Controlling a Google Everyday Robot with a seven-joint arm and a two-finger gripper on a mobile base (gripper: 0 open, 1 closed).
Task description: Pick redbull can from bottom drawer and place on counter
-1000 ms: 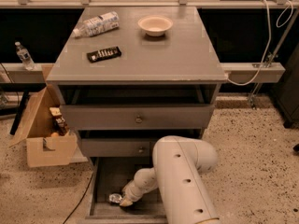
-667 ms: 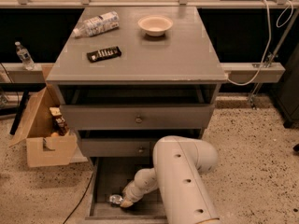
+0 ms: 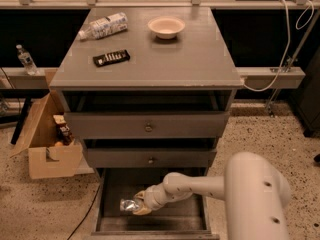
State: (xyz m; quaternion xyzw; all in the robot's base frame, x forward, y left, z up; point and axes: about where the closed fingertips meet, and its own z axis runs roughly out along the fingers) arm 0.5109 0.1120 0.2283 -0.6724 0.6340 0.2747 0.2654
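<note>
The bottom drawer point(image 3: 112, 219) is pulled open at the foot of the grey cabinet. My gripper point(image 3: 139, 204) reaches into it from the right, at the end of the white arm point(image 3: 200, 186). It is shut on the redbull can point(image 3: 127, 205), a small shiny silver can that lies sideways and sticks out to the left of the gripper, just above the drawer floor. The counter point(image 3: 185, 59) is the cabinet's flat grey top, well above the gripper.
On the counter lie a clear plastic bottle point(image 3: 104, 26), a flat black bar packet point(image 3: 111, 58) and a cream bowl point(image 3: 166, 27). The two upper drawers point(image 3: 148, 127) stand slightly open above the gripper. A cardboard box point(image 3: 47, 139) stands on the floor at the left.
The gripper and the can have shifted slightly upward in the view, above the drawer floor. The arm's forearm now lies more level.
</note>
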